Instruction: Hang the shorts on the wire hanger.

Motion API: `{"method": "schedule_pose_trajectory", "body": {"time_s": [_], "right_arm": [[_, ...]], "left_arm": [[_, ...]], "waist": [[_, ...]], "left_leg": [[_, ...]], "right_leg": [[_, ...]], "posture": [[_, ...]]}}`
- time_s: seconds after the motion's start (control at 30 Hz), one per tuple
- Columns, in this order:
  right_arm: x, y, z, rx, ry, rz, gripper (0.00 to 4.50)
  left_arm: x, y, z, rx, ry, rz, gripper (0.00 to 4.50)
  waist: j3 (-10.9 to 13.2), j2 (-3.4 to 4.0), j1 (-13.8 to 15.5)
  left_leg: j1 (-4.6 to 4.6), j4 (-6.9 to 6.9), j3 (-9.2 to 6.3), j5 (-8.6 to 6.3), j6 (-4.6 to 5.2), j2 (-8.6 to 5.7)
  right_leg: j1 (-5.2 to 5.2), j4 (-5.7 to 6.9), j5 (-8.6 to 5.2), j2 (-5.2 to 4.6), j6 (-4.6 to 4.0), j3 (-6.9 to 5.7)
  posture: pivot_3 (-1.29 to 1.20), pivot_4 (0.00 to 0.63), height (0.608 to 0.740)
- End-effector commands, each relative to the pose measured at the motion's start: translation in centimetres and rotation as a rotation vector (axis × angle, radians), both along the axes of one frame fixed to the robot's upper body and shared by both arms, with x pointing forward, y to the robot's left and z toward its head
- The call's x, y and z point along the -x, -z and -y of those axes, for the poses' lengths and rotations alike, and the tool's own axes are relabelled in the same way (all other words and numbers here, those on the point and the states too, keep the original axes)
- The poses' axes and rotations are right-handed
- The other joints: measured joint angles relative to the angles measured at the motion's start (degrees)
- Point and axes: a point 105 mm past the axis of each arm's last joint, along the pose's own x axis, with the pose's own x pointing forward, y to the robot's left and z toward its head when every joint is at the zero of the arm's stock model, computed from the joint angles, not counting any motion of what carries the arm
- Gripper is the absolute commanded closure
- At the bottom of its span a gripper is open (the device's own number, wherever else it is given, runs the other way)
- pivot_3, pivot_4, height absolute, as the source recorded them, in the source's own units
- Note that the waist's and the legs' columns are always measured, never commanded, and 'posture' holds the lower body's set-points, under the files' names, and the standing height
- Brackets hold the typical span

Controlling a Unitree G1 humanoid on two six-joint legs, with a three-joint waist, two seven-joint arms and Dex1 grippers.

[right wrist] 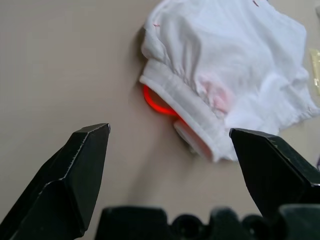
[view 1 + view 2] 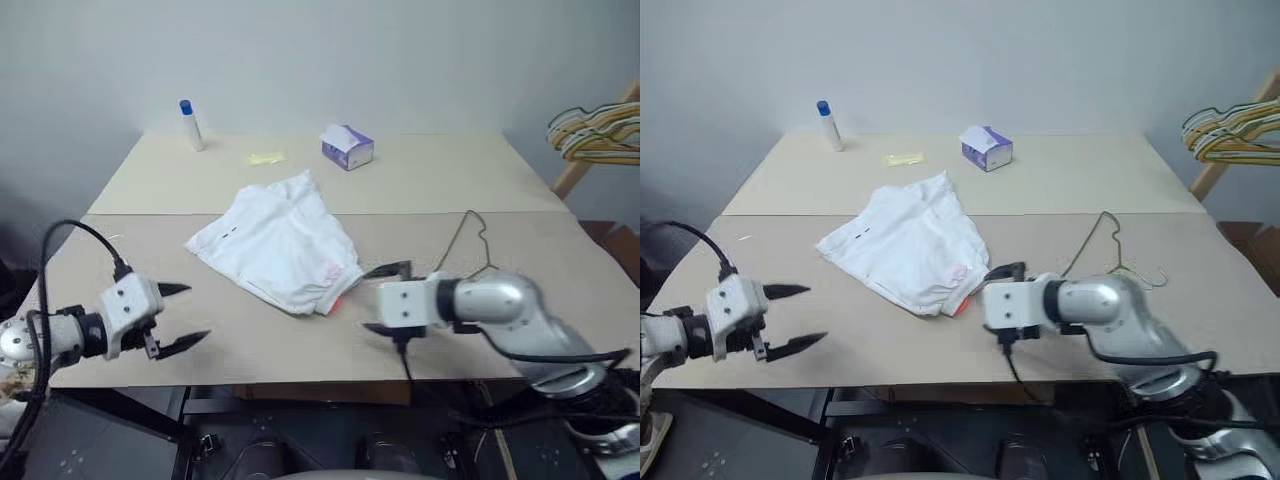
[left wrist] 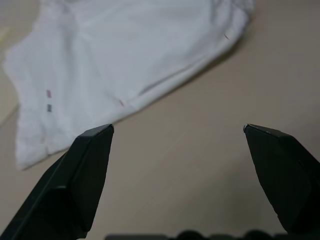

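Lying between both jaws: shorts (image 2: pixel 278 247)

left gripper (image 2: pixel 185 316) jaws wide apart (empty) | right gripper (image 2: pixel 385 298) jaws wide apart, pointing inward

My left gripper (image 2: pixel 185 315): white block housing, two black pointed fingers, looping black cable. My right gripper (image 2: pixel 385 298): silver forearm, white housing, black cable.
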Motion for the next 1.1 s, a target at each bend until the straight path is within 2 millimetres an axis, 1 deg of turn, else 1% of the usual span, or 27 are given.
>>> {"method": "schedule_pose_trajectory", "body": {"time_s": [0.03, 0.07, 0.17, 0.23, 0.33, 0.47, 0.53, 0.6, 0.7, 0.8, 0.9, 0.93, 0.97, 1.07, 1.1], "right_arm": [[0.2, 0.0, -3.5, -0.022, -0.019, 0.014, 0.04], [-0.1, 0.4, -4.3, -0.015, -0.007, 0.014, 0.04], [-1.5, 1.3, -6.1, 0.023, 0.046, 0.036, 0.04], [-2.7, 1.5, -6.9, 0.034, 0.104, 0.071, 0.04], [-3.8, 2.3, -7.2, 0.100, 0.143, 0.121, 0.04], [-3.8, 3.4, -7.9, 0.118, 0.136, 0.104, 0.04], [-4.0, 4.2, -7.9, 0.152, 0.129, 0.138, 0.42], [-4.0, 4.6, -8.0, 0.157, 0.122, 0.129, 0.97], [-3.9, 4.5, -8.2, 0.160, 0.107, 0.147, 2.06], [-4.0, 4.6, -8.1, 0.177, 0.097, 0.167, 3.16], [-4.0, 4.4, -7.7, 0.174, 0.098, 0.173, 4.26], [-4.0, 4.2, -7.4, 0.173, 0.099, 0.179, 4.47], [-4.0, 4.2, -7.3, 0.173, 0.098, 0.183, 4.47], [-3.4, 3.2, -6.9, 0.149, 0.018, 0.258, 4.47], [-3.1, 2.8, -6.3, 0.145, -0.022, 0.293, 4.47]], "left_arm": [[-0.5, -0.4, 0.1, -0.048, 0.036, 0.029, 0.00], [-0.8, -0.6, 0.2, -0.046, 0.037, 0.039, 0.00], [-1.5, -1.1, 0.7, -0.030, 0.041, 0.067, 0.00], [-1.5, -1.2, 1.1, -0.019, 0.050, 0.070, 0.00], [-1.3, -1.1, 1.2, -0.012, 0.054, 0.065, 0.00], [-1.0, -0.9, 0.9, -0.017, 0.040, 0.064, 0.00], [-0.9, -0.9, 0.9, -0.017, 0.036, 0.064, 0.00], [-0.8, -1.0, 0.8, -0.018, 0.037, 0.066, 0.00], [-1.0, -1.3, 0.7, -0.009, 0.020, 0.084, 0.00], [-1.0, -1.1, 0.7, -0.013, 0.016, 0.085, 0.00], [-1.1, -1.0, 0.7, -0.013, 0.014, 0.086, 0.00], [-1.1, -1.0, 0.7, -0.012, 0.014, 0.087, 0.00], [-1.1, -1.0, 0.7, -0.012, 0.013, 0.087, 0.00], [-1.1, -0.9, 0.5, -0.019, 0.013, 0.083, 0.00], [-1.1, -0.9, 0.4, -0.031, 0.015, 0.078, 0.00]], "waist": [[-0.01, 0.00, -0.49], [-0.01, 0.01, -0.71], [-0.03, -0.02, -1.02], [-0.06, -0.07, -1.21], [-0.08, -0.09, -1.57], [-0.09, -0.10, -1.67], [-0.09, -0.10, -1.68], [-0.09, -0.10, -1.66], [-0.09, -0.10, -1.60], [-0.09, -0.10, -1.53], [-0.09, -0.11, -1.50], [-0.09, -0.10, -1.49], [-0.09, -0.10, -1.43], [-0.09, -0.10, -1.27], [-0.09, -0.11, -1.25]], "left_leg": [[0.02, 0.01, 0.01, 0.00, -0.01, 0.01], [0.02, 0.01, 0.01, 0.02, -0.03, 0.01], [0.00, 0.04, 0.01, 0.05, -0.08, 0.00], [-0.02, 0.04, 0.05, 0.24, -0.42, -0.01], [-0.22, 0.04, 0.25, 0.29, -0.52, -0.01], [-0.34, 0.02, 0.46, 0.34, -0.60, 0.00], [-0.35, 0.02, 0.47, 0.38, -0.66, 0.03], [-0.30, 0.00, 0.47, 0.40, -0.71, 0.03], [-0.29, -0.01, 0.45, 0.40, -0.71, 0.05], [-0.29, -0.01, 0.45, 0.40, -0.71, 0.05], [-0.29, -0.01, 0.45, 0.40, -0.71, 0.05], [-0.29, -0.01, 0.46, 0.40, -0.71, 0.05], [-0.29, -0.01, 0.46, 0.40, -0.71, 0.05], [-0.31, -0.01, 0.45, 0.40, -0.71, 0.04], [-0.32, -0.01, 0.45, 0.39, -0.71, 0.04]], "right_leg": [[0.00, 0.04, 0.00, 0.00, -0.01, 0.00], [0.01, 0.05, -0.01, 0.01, -0.01, -0.01], [0.01, 0.09, 0.08, 0.01, -0.16, -0.02], [0.01, 0.08, 0.19, 0.01, -0.33, -0.02], [-0.18, 0.09, 0.22, 0.01, -0.38, -0.02], [-0.30, 0.10, 0.22, 0.02, -0.39, -0.04], [-0.31, 0.12, 0.22, 0.06, -0.38, -0.04], [-0.31, 0.16, 0.15, 0.06, -0.28, -0.04], [-0.31, 0.18, 0.11, 0.07, -0.25, -0.03], [-0.31, 0.18, 0.12, 0.07, -0.27, -0.03], [-0.31, 0.18, 0.11, 0.07, -0.27, -0.03], [-0.31, 0.18, 0.11, 0.07, -0.27, -0.03], [-0.31, 0.18, 0.11, 0.07, -0.27, -0.03], [-0.31, 0.14, 0.11, 0.07, -0.26, -0.04], [-0.31, 0.14, 0.10, 0.07, -0.25, -0.04]], "posture": [[-0.01, 0.000, 0.740], [-0.01, 0.000, 0.740], [-0.01, 0.000, 0.740], [0.00, 0.000, 0.740], [0.01, 0.000, 0.740], [0.02, 0.000, 0.740], [0.03, 0.000, 0.740], [0.03, 0.000, 0.740], [0.04, 0.000, 0.740], [0.04, 0.000, 0.740], [0.03, 0.000, 0.740], [0.03, 0.000, 0.740], [0.03, 0.000, 0.740], [0.02, 0.000, 0.740], [0.02, 0.000, 0.740]]}}
